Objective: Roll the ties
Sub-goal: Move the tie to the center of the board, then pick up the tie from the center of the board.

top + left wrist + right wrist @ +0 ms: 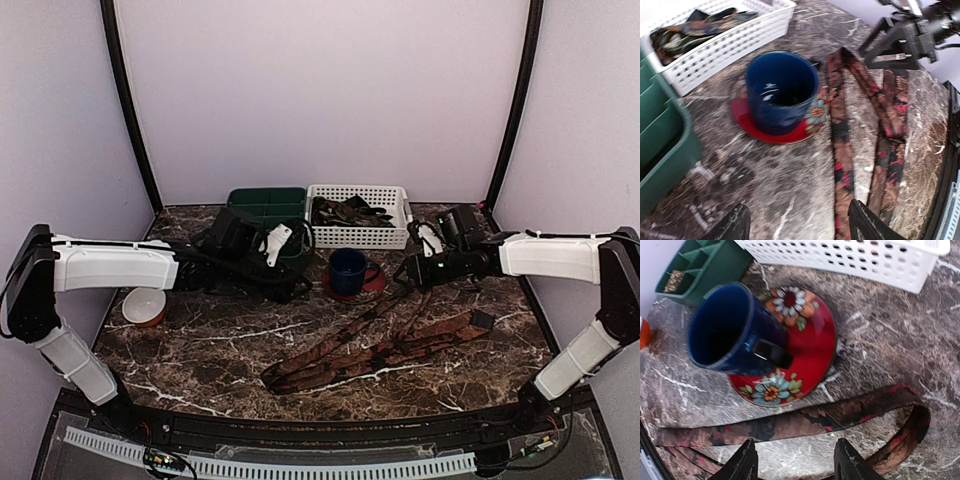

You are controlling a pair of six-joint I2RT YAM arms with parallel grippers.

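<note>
Our right claw (797, 465) sits nearest in its own view, its two fingers spread wide with marble table (200, 350) and a strip of the ties between them. Just ahead of those fingers a band of the ties (840, 412) runs crosswise and bends back on itself at the claw's right. It lies flat and unrolled. We judge the claw is held low and open here so it can drop onto that bend and start a coil. Our left claw (800, 220) is spread too and grips nothing. Two strips of the same fabric run away from beside its right finger toward the other arm.

Past the band, ahead of the right claw, a blue mug (725, 335) stands on a red flowered saucer (810, 335). It is near enough that we judge rolling forward has little room, so the freer marble lies back toward the claws and out to their sides. Farther ahead a white basket (865, 260) holds more dark fabric, with a green bin (700, 260) to its left. Together they close off the far edge.
</note>
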